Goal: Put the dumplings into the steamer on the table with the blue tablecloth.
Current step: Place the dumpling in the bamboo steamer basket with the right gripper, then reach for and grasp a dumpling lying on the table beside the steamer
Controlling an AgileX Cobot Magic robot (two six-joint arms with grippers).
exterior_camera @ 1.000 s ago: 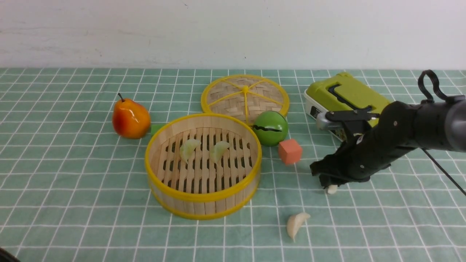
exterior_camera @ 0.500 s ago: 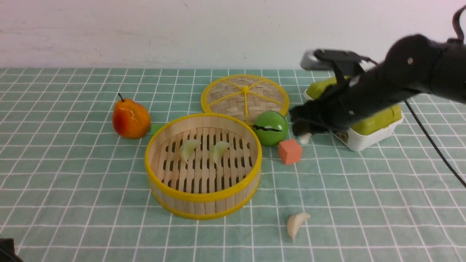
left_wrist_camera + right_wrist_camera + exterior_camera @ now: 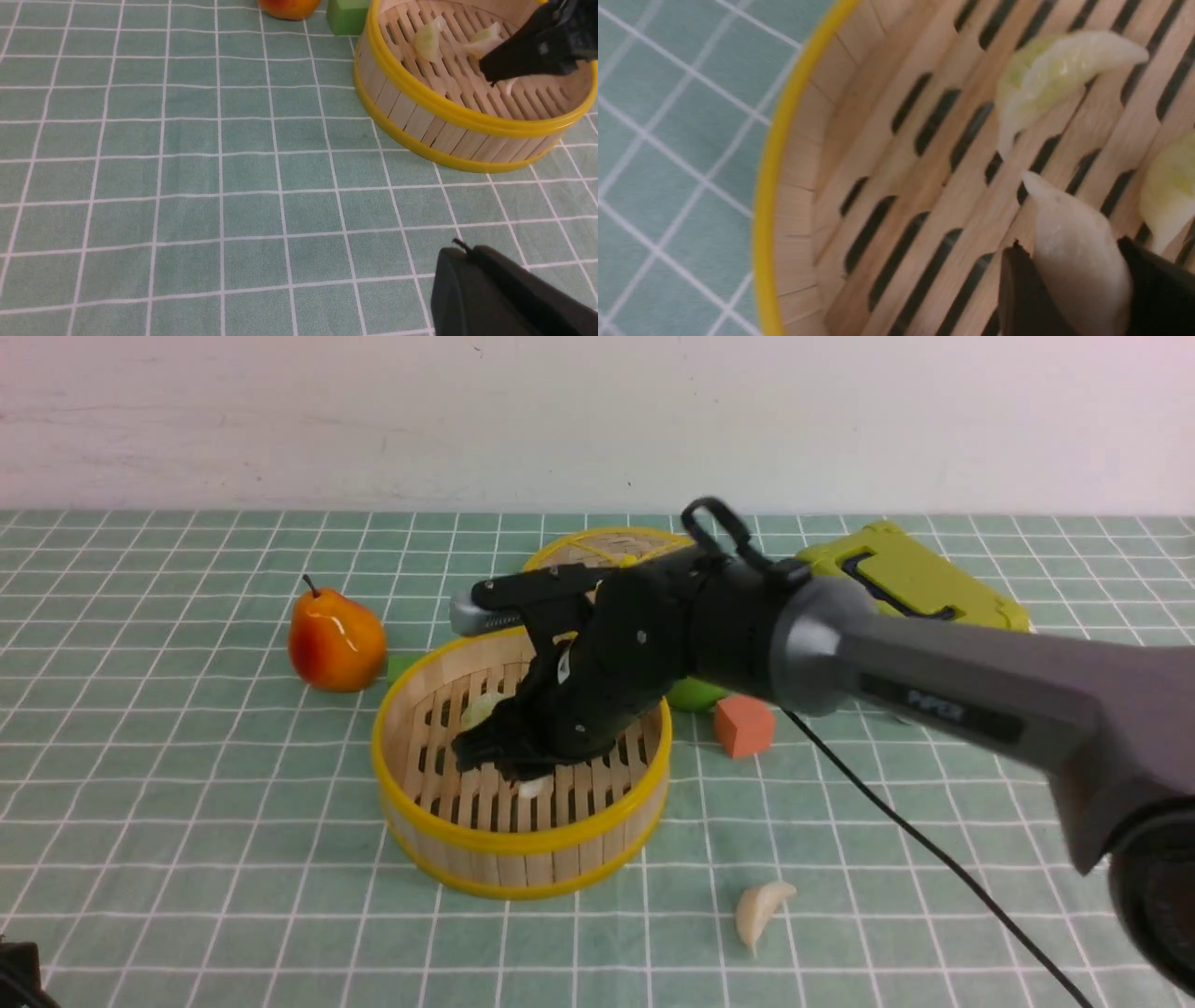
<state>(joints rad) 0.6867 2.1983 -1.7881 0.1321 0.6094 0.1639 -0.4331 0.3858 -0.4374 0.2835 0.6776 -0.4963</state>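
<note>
Nearest, the left gripper [image 3: 467, 275] sits high over the blue tablecloth [image 3: 187, 186], its jaws closed on nothing. A loose cream dumpling [image 3: 761, 913] lies on the cloth in front of the steamer [image 3: 519, 843], off to its right. Inside the steamer, the right gripper [image 3: 525, 777] pinches another cream dumpling [image 3: 1078, 261] low over the slatted floor, beside two greenish dumplings [image 3: 1045, 70]. Behind stand an orange cube [image 3: 744, 724], a pear [image 3: 334, 641], the woven lid [image 3: 574, 553] and a green-lidded box [image 3: 910, 581].
</note>
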